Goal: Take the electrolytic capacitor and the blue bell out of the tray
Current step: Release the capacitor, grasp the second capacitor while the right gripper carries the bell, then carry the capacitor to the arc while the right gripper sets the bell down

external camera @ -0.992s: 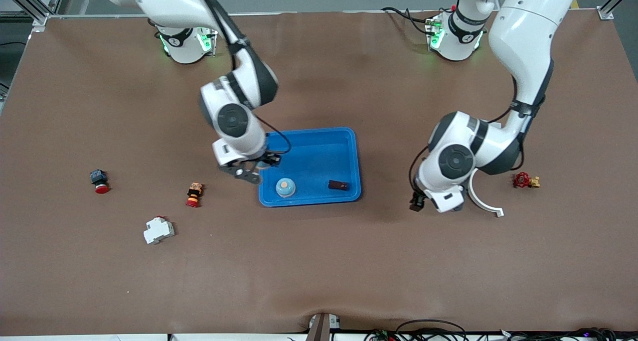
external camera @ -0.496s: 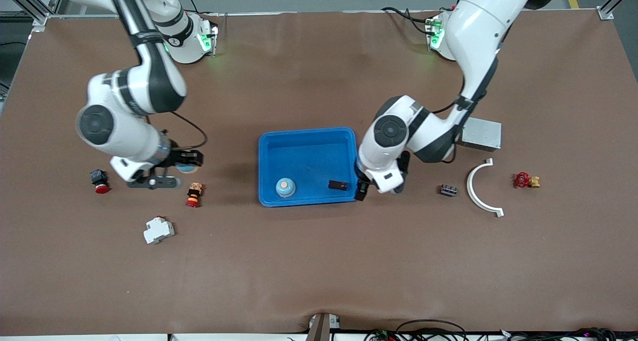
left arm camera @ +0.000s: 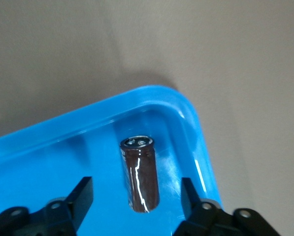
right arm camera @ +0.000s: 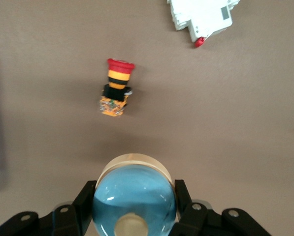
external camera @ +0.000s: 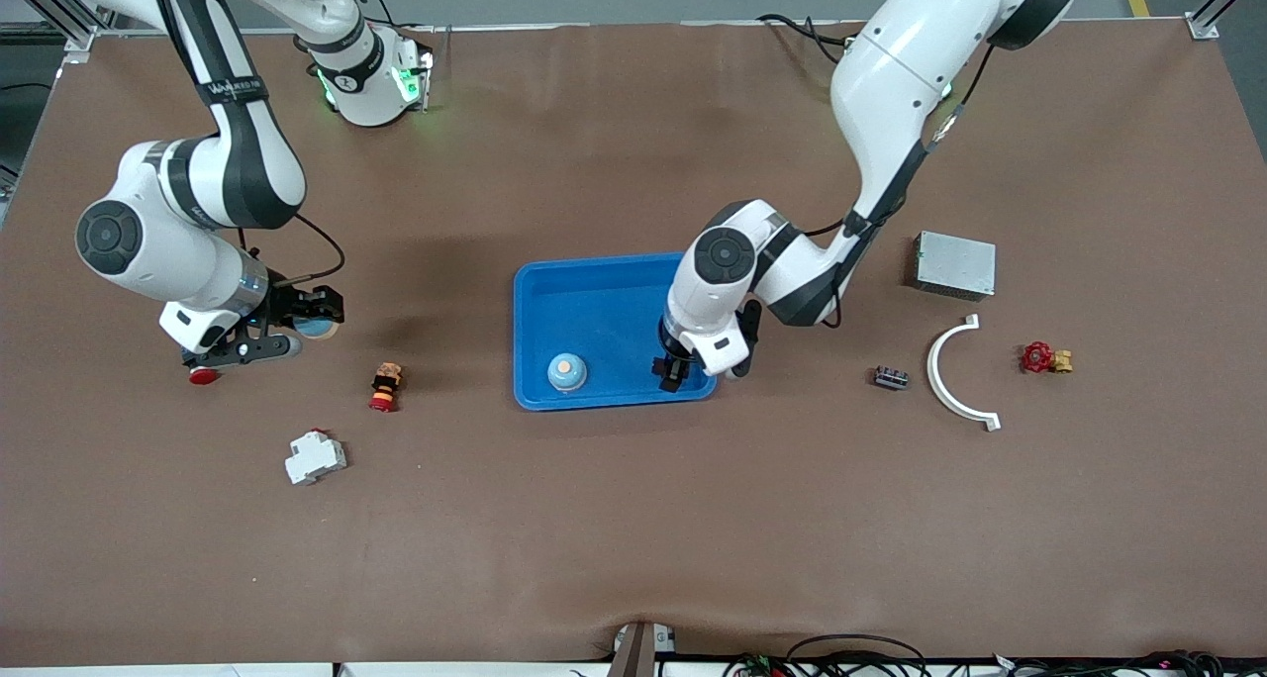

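Note:
A dark brown capacitor (left arm camera: 139, 177) lies in the blue tray (external camera: 614, 291), in its corner nearest the front camera at the left arm's end. My left gripper (external camera: 673, 368) hangs low over it. Its black fingers (left arm camera: 82, 189) stand open on either side, each with a gap to the capacitor. A blue dome bell (external camera: 567, 371) sits in the same tray. My right gripper (external camera: 315, 323) is shut on another blue bell (right arm camera: 134, 201) over bare table toward the right arm's end.
A red-capped push button (external camera: 385, 387) and a white breaker (external camera: 315, 456) lie near the right gripper; another red button (external camera: 203, 375) peeks out under it. Toward the left arm's end lie a small black block (external camera: 890, 377), a white curved piece (external camera: 942, 393), a red valve (external camera: 1044, 358) and a grey box (external camera: 954, 264).
The left gripper moved from the small black block to over the capacitor in the tray. The right gripper carried its bell away from the tray toward the right arm's end.

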`<act>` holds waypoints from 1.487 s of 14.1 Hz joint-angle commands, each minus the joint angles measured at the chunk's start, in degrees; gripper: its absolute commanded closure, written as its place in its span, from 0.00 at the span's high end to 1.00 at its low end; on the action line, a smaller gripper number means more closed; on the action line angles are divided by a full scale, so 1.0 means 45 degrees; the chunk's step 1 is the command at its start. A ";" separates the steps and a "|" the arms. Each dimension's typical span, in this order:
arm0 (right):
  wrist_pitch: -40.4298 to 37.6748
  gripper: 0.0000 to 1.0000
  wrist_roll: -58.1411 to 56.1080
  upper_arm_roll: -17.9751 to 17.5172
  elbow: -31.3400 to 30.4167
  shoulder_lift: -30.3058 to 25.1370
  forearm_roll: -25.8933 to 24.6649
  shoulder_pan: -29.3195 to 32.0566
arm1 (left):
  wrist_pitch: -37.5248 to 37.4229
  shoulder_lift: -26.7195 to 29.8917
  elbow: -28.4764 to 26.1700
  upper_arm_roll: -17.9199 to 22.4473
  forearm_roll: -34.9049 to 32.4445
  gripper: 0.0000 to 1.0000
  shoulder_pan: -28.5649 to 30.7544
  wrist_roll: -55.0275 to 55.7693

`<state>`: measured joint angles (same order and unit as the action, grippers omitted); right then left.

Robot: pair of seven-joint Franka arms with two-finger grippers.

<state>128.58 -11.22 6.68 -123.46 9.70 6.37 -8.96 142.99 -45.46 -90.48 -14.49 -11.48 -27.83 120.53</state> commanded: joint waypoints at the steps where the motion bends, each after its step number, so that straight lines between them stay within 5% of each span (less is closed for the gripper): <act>1: 0.1091 0.00 -0.0904 -0.0234 -0.0688 -0.0339 -0.0591 0.0720 | 0.0392 -0.0404 0.0321 0.0525 -0.0027 0.67 -0.0515 0.0443; 6: 0.3786 0.00 -0.1236 -0.0234 -0.1508 0.0460 -0.1571 0.1266 | 0.0334 -0.0250 0.0301 0.0525 -0.0047 0.00 -0.0398 0.0287; 12: 0.4005 0.00 -0.1257 -0.0312 -0.1412 0.1710 -0.1318 0.1756 | -0.2238 0.2031 0.0146 0.0408 0.0069 0.00 0.0636 -0.0899; 21: 0.3810 0.00 -0.1956 -0.0371 -0.0476 0.2863 0.0025 0.2069 | -0.5720 0.4827 -0.1570 0.0115 0.1124 0.00 0.4519 -0.8844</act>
<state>146.29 -16.88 6.39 -128.02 20.46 3.20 -1.39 118.22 -27.97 -92.41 -12.77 -8.30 -11.84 88.16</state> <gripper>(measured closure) 0.317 0.700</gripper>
